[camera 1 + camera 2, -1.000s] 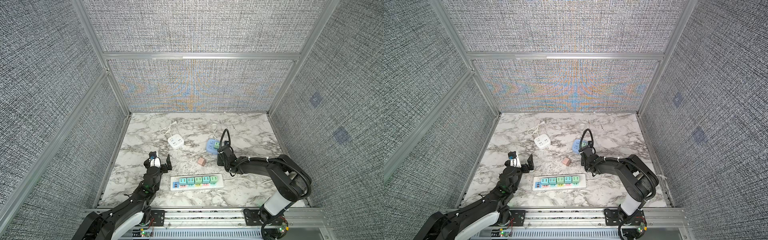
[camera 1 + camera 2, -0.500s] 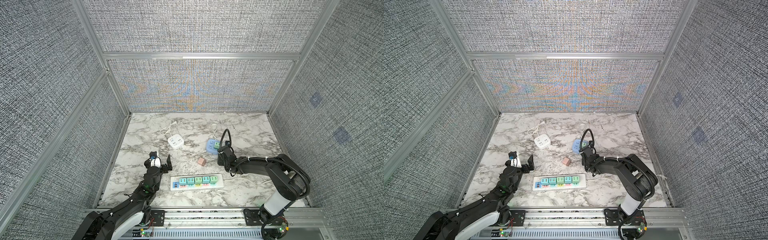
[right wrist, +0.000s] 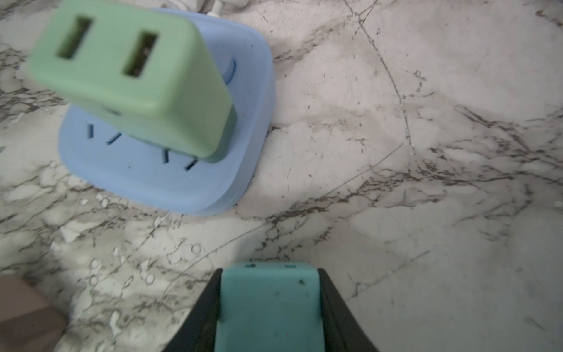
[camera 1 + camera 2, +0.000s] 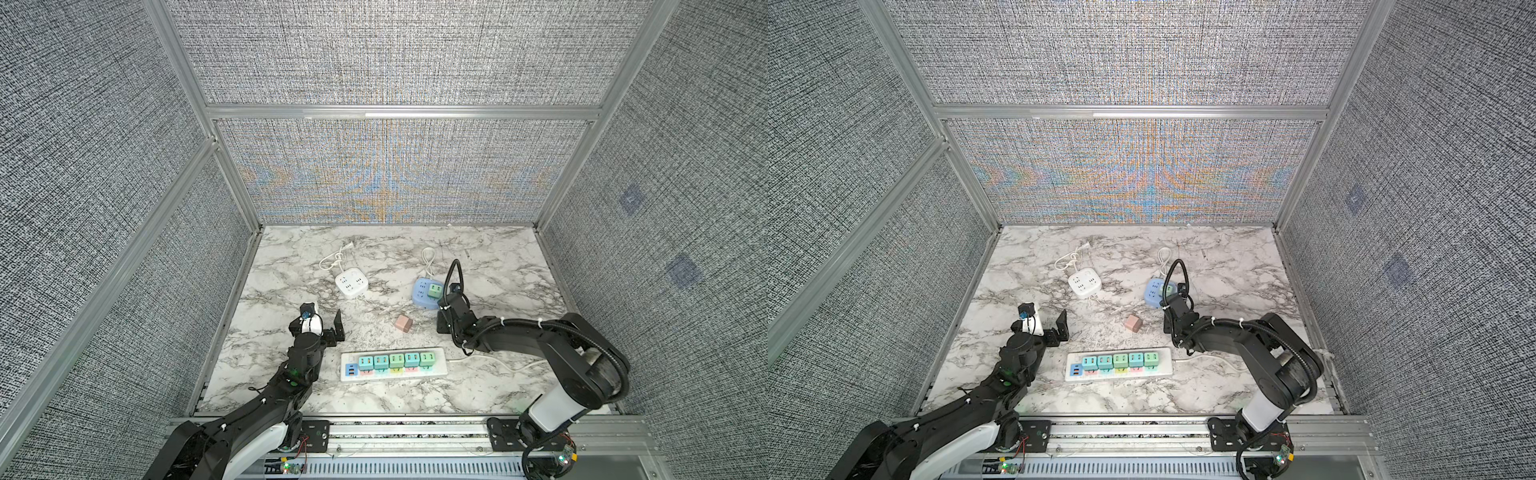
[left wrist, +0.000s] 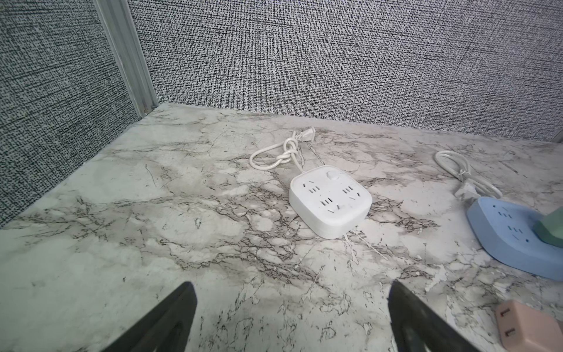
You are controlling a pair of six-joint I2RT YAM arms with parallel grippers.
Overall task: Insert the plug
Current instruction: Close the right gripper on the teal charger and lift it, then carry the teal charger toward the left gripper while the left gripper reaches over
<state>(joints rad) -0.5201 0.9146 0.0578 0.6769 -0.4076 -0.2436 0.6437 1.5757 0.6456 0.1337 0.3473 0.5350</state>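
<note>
Nearest the front edge of the marble surface (image 4: 498, 257) lies a white power strip (image 4: 392, 365), lengthwise across both top views, with five plugs in teal and green shades seated in a row along it. Its cord runs off toward the right arm's base.

Just beyond the strip's left end sits the left tool (image 4: 322, 328), its jaws spread wide and holding nothing. In the left wrist view the two dark fingers (image 5: 170, 320) frame bare marble.

Past the strip's right end, the right tool (image 4: 443, 323) is clamped on the teal plug (image 3: 268, 311) – the right wrist view shows the plug squeezed between both black fingers, over bare marble and short of the blue socket block (image 3: 146, 179). Whether the plug touches the surface I cannot tell.

Between the two tools, a pink plug (image 4: 403, 323) lies loose on the marble.

Farther back, the blue socket block carries a green plug (image 3: 131, 76) standing in its top face, two USB ports facing up. To its left and apart sits a white socket block (image 4: 352, 283) – none of its sockets filled. Farthest back, each block's white cord (image 4: 332, 259) lies looped behind it.
</note>
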